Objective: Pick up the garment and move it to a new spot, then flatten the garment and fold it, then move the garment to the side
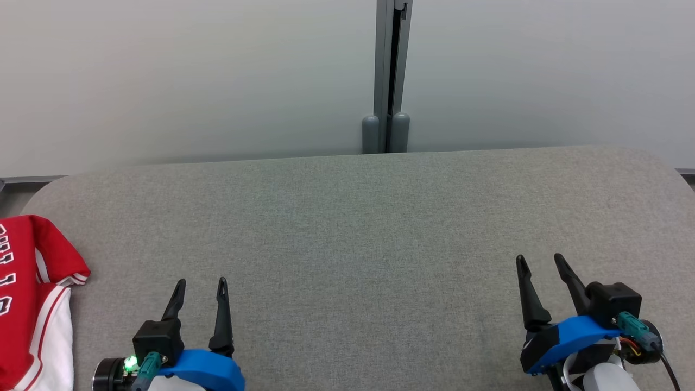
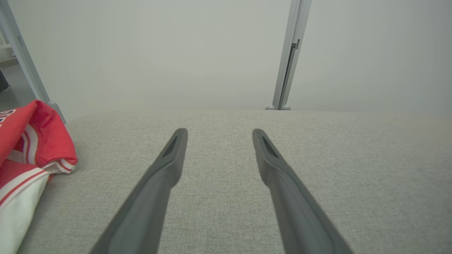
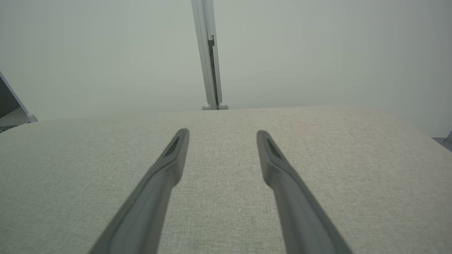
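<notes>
grey fabric table, pale wall, metal post

White lettering on red garment, cut off by the frame edge, not legible

The red and white garment runs off the left and bottom edges of the head view, so its full shape cannot be told. Its white lettering is too cropped to read. The bench is cut off at the bottom edge.
</notes>
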Robot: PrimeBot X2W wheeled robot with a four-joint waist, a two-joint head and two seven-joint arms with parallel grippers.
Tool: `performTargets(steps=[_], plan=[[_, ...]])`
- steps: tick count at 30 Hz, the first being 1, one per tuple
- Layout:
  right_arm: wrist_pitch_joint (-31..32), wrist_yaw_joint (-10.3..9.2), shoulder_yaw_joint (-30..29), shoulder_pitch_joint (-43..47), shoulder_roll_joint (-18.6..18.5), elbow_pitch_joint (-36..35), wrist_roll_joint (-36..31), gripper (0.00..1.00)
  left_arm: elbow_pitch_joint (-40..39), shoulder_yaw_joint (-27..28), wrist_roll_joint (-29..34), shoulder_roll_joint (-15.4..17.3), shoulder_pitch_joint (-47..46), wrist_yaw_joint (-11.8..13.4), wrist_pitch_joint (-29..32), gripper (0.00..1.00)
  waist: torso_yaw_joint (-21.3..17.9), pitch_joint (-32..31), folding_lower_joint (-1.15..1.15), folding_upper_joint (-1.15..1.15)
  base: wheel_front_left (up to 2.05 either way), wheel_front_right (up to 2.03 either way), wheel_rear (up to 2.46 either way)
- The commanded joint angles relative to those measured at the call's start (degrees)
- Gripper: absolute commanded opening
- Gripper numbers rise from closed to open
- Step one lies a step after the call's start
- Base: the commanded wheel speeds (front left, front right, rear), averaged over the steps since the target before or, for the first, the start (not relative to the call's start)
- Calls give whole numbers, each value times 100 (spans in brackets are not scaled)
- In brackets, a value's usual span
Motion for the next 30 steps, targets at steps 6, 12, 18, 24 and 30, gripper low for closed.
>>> performTargets(steps=[6,12,18,24,30], plan=[[-112,12,35,48,-16,185,-348,100,135,-7,287,-4,69,47,-116,100,-16,-47,0,0,0,0,0],[-154,8,38,21,-19,253,-488,100,176,-11,430,-6,47,39,-155,100,1,-23,0,0,0,0,0],[-154,8,51,-10,-18,231,-428,100,134,-13,405,-7,32,47,-154,100,22,-4,0,0,0,0,0],[-153,8,62,3,-16,217,-392,100,139,-12,357,-4,2,85,-154,100,180,40,0,0,0,0,0],[-153,8,68,58,-16,201,-361,100,139,-13,334,-6,15,88,-153,100,555,74,0,0,0,0,0]])
